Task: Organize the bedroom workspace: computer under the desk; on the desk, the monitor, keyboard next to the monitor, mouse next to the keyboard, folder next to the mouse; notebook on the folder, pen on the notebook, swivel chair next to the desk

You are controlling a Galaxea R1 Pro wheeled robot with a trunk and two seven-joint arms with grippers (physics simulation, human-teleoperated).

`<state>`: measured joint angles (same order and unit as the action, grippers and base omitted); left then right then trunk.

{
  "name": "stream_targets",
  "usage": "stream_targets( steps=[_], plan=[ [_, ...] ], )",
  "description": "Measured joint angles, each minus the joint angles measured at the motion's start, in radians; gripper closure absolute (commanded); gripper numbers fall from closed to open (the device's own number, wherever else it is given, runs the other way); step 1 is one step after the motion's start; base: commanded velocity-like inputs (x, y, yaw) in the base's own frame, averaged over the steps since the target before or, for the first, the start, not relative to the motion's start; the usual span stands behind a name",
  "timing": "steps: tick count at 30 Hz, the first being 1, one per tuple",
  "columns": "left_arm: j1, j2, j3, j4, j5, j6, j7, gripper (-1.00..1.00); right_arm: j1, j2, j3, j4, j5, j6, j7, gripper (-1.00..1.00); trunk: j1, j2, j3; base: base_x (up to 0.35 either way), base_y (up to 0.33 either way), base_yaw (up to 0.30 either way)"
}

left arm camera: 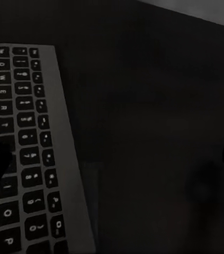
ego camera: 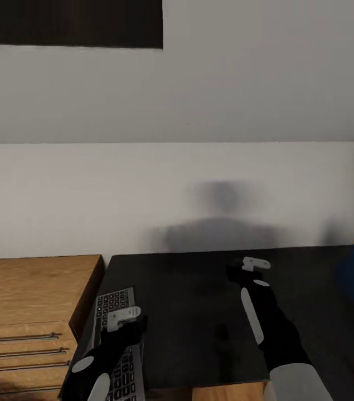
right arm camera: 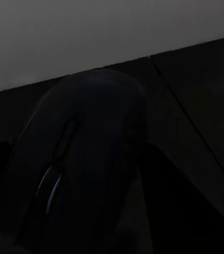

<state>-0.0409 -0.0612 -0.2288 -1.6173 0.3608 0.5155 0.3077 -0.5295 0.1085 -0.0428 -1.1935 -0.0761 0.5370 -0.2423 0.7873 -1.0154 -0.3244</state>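
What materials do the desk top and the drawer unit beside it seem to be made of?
Desk: looks like black laminate or lacquer with a soft sheen, since it faintly mirrors the arms. Drawer unit: appears wood or wood veneer, showing brown grain, with thin metal-looking bar handles.

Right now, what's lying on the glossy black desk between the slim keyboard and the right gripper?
Nothing: in the head view, bare glossy black desk separates the slim silver-grey keyboard from the right gripper.

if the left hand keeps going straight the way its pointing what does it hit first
Most likely the desk top, just beside the keyboard. The left hand hangs over the keyboard's edge in the head view, and its wrist camera looks down mostly at bare black surface. Depth is hard to judge, so the keyboard's edge is possible.
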Motion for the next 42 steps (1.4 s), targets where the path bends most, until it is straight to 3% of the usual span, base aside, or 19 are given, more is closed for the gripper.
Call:
stream_targets(
  steps=[9, 14, 18, 24, 30, 34, 42],
  plan=[
    [0.0, 0.0, 0.019, 0.0, 0.001, 0.0, 0.0, -1.0, 0.001, 0.0, 0.019, 0.002, 0.001, 0.0, 0.0, 1.0, -0.035, 0.063, 0.022, 0.0, 0.0, 0.25],
    [0.0, 0.001, 0.03, 0.0, 0.001, 0.0, 0.0, -1.0, 0.001, 0.0, 0.064, 0.003, 0.001, 0.0, 0.003, 1.0, -0.054, 0.098, 0.034, 0.0, 0.0, 0.25],
    [0.0, 0.001, 0.069, 0.0, 0.002, 0.001, -0.001, -1.0, 0.001, 0.0, 0.095, 0.02, 0.002, 0.0, 0.003, 1.0, -0.069, 0.126, 0.044, 0.0, 0.0, 0.25],
    [0.0, -0.001, 0.172, 0.0, 0.012, 0.003, -0.001, -1.0, 0.001, 0.001, 0.107, 0.046, 0.002, 0.0, 0.003, 1.0, -0.092, 0.168, 0.058, 0.0, 0.0, 0.25],
    [0.0, 0.0, 0.248, 0.0, 0.086, 0.001, 0.001, -1.0, 0.001, 0.001, 0.108, 0.049, 0.002, 0.0, 0.004, 1.0, -0.092, 0.168, 0.053, 0.0, 0.0, 0.249],
    [0.0, 0.002, 0.264, 0.0, 0.105, -0.001, 0.001, -1.0, 0.001, 0.001, 0.111, 0.077, 0.0, -0.001, 0.008, 1.0, -0.092, 0.169, 0.049, 0.0, 0.0, 0.234],
    [0.0, 0.002, 0.268, -0.001, 0.107, -0.006, 0.001, -1.0, 0.001, 0.001, 0.113, 0.103, -0.003, -0.007, 0.012, 1.0, -0.092, 0.168, 0.043, 0.0, 0.0, 0.193]
  ],
)
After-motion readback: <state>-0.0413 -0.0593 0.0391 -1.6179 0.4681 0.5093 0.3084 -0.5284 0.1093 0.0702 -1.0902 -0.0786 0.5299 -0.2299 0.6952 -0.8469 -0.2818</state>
